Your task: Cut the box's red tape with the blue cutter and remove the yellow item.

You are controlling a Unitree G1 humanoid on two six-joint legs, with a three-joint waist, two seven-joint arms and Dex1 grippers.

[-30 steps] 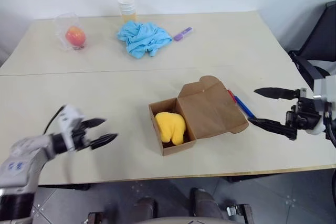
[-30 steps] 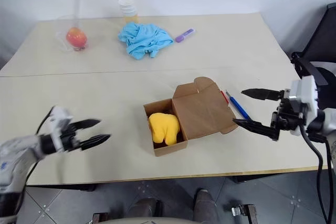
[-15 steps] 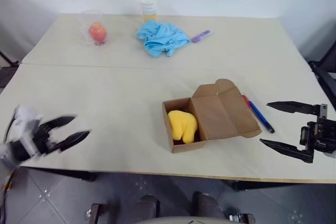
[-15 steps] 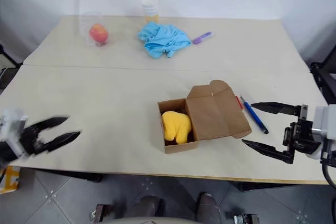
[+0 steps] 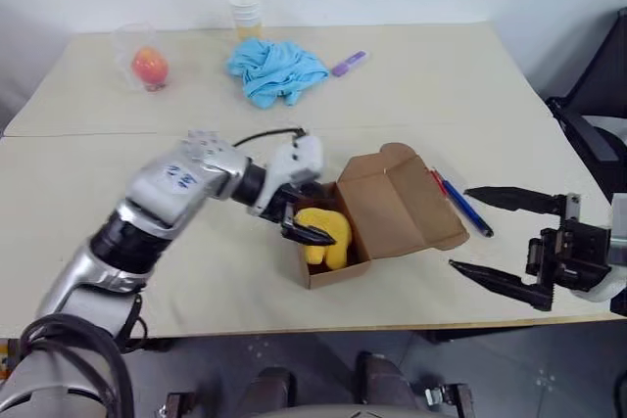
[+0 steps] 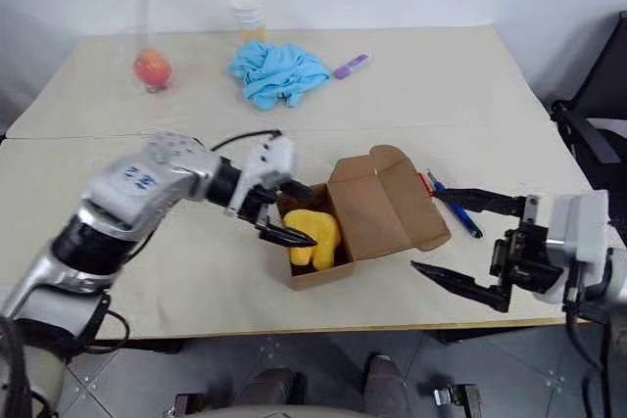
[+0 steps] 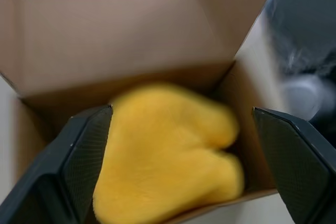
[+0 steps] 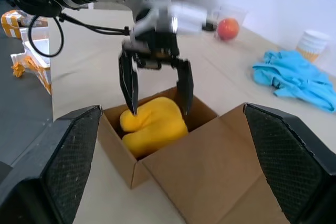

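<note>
Right gripper (image 5: pixel 509 242): spread wide and empty, hanging over the table's (image 5: pixel 411 95) near right edge, well apart from the box (image 5: pixel 377 212) and clearly the farther hand. Box, lid thrown open toward the right, standing near the front edge right of middle and holding the yellow item (image 5: pixel 323 237), long axis roughly near-to-far; left gripper (image 8: pixel 156 85) directly above it, angled down with fingers (image 8: pixel 128 90) spread to either side of the lump and not yet closed on it. Blue cutter (image 5: pixel 462 205) lying just beyond the lid's right side; no readable writing or brand on any item.
</note>
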